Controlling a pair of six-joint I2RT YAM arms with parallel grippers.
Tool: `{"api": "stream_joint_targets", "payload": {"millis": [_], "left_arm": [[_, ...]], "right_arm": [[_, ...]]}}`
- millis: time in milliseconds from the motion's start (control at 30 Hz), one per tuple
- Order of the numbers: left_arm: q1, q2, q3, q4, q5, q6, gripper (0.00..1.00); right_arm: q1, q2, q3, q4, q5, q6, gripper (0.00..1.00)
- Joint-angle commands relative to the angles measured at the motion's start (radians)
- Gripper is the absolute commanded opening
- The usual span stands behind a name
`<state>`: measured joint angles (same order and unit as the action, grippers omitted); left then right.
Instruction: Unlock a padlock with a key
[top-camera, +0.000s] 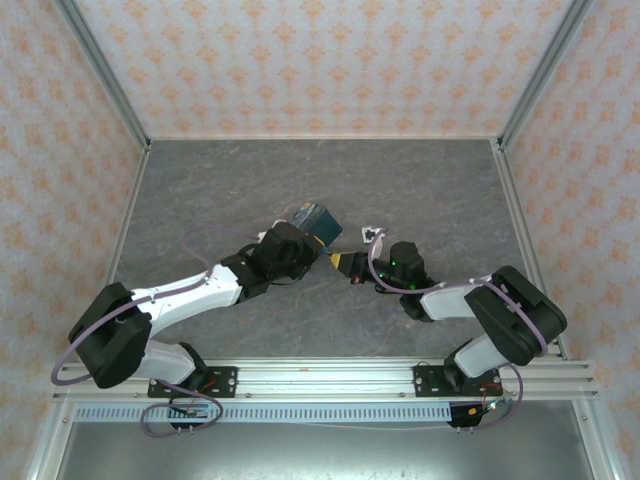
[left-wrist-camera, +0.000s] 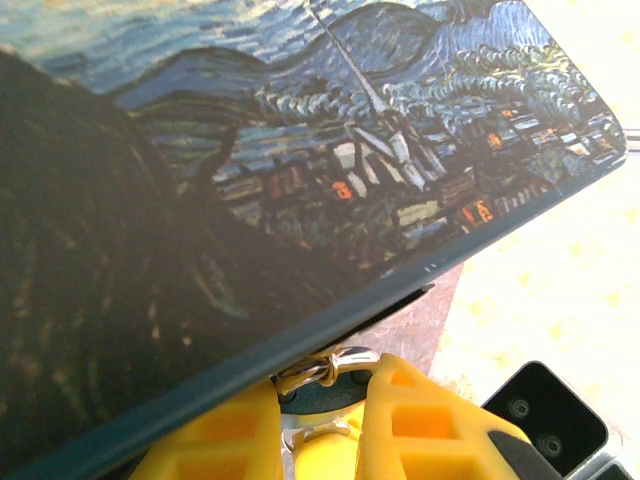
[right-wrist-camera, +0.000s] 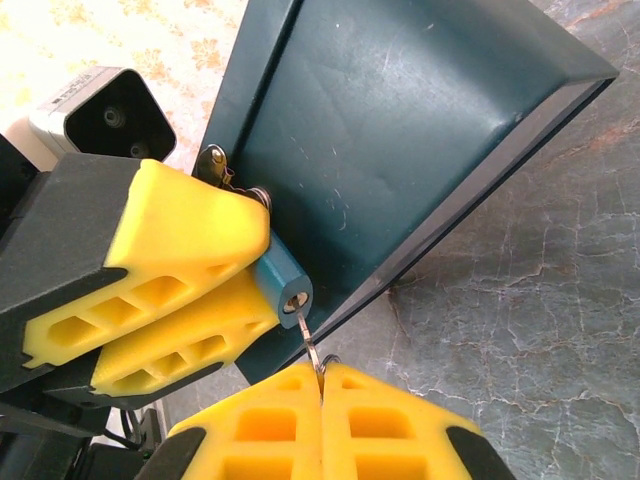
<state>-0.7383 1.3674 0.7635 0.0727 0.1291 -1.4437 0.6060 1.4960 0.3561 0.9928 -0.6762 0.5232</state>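
The padlock (right-wrist-camera: 281, 281) is a tiny teal-blue block hanging from the hasp of the painted tin (right-wrist-camera: 400, 130). My left gripper (right-wrist-camera: 250, 285) is shut on its body from the left. In the left wrist view the silver shackle (left-wrist-camera: 345, 362) passes through the tin's loop just above my left gripper (left-wrist-camera: 320, 392). The key (right-wrist-camera: 312, 343) is thin and silver, with its tip in the keyhole at the padlock's end. My right gripper (right-wrist-camera: 322, 372) is shut on the key's head from the right. Seen from above, both grippers (top-camera: 325, 252) (top-camera: 352, 266) meet beside the tin (top-camera: 315, 222).
The tin is tilted above the grey marbled table (right-wrist-camera: 520, 320). A small white and black object (top-camera: 372, 234) lies just behind the right gripper. Patterned walls enclose the table on three sides.
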Motion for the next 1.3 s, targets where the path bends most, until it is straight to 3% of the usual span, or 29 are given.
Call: {"api": "stream_joint_targets", "payload": {"millis": [0, 667, 1067, 1267], "left_arm": [[-0.005, -0.037, -0.003, 0.059, 0.054, -0.014, 0.08], [-0.005, -0.007, 0.031, -0.029, 0.124, 0.112, 0.07], [0.016, 0.094, 0.044, -0.008, 0.115, 0.2, 0.08], [0.031, 0.129, 0.04, 0.025, 0.111, 0.221, 0.22]], "right_arm": [[0.005, 0.02, 0.028, 0.1, -0.013, 0.004, 0.0], [0.005, 0.087, 0.107, 0.139, -0.086, 0.023, 0.0], [0.005, 0.113, 0.025, 0.144, -0.018, 0.033, 0.0], [0.005, 0.16, 0.002, 0.162, 0.028, 0.093, 0.0]]}}
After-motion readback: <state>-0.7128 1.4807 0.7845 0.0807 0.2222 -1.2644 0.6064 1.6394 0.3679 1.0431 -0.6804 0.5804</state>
